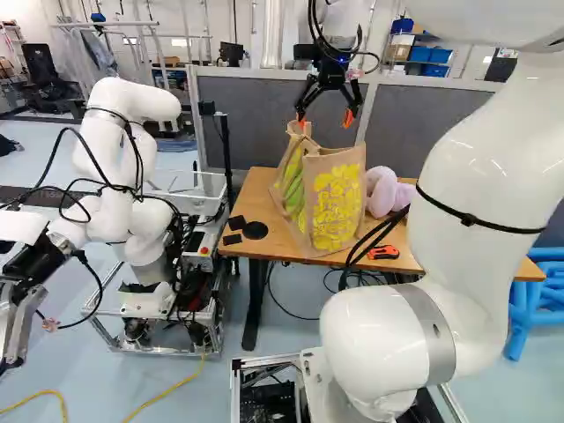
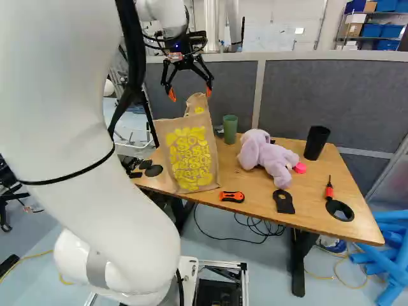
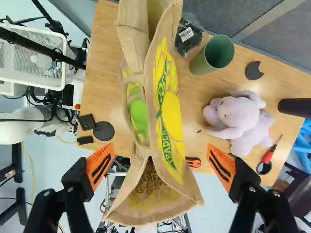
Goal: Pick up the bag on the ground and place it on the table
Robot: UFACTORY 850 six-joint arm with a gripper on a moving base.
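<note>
Upper middle of right base view: tool (image 2: 190, 92) hung spread above bag (image 2: 188, 150), upright on table (image 2: 252, 182) near edge; sideways swing or snag risked toppling it floorward.

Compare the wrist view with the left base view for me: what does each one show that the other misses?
Only the wrist view: the green cup, the black packet with a white label, the black cup and the red-handled screwdriver.

Only the left base view: the shelf with blue bins and the arm's big white lower links.

Both: the paper bag standing on the table, the purple plush toy, the orange-red cutter, the flat black disc and the open gripper.
</note>
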